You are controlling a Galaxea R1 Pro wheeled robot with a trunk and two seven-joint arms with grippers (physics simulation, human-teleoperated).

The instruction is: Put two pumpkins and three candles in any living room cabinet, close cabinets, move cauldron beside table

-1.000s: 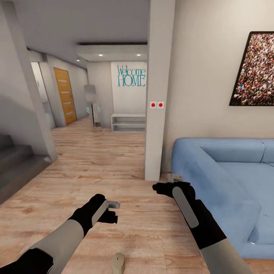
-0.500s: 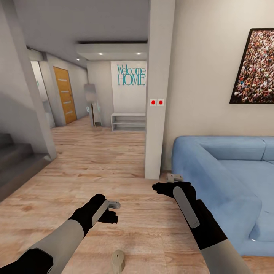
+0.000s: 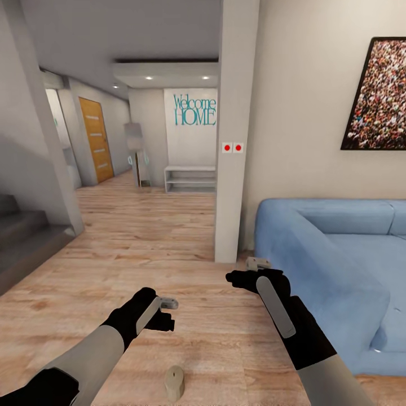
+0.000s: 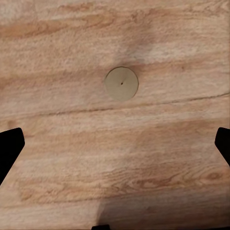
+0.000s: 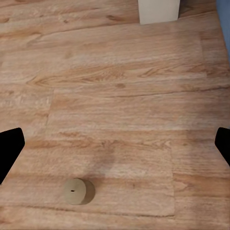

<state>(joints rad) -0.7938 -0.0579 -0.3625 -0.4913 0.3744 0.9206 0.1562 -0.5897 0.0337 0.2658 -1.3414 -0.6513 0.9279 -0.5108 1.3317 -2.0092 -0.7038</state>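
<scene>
One candle (image 3: 175, 383), a stubby tan cylinder, stands on the wood floor just in front of me, between and below both arms. From above, its pale top with a dark wick dot shows as the candle (image 4: 121, 83) in the left wrist view, and the right wrist view has the same candle (image 5: 79, 190) upright on the planks. My left gripper (image 3: 168, 316) hovers over the floor a little beyond the candle, open and empty, its fingertips (image 4: 9, 148) spread wide. My right gripper (image 3: 241, 278) hangs near the pillar's foot, also open and empty. Pumpkins, cabinet and cauldron are out of view.
A blue sofa (image 3: 332, 265) fills the right side, close to my right arm. A white pillar (image 3: 234, 169) stands straight ahead. Grey stairs (image 3: 22, 242) rise at the left. Beyond, a hallway holds an orange door (image 3: 96, 141) and a low white shelf (image 3: 190, 180).
The whole picture has shifted slightly, so the camera moved; the candle now sits higher and fuller in view. Both arms hold the same pose.
</scene>
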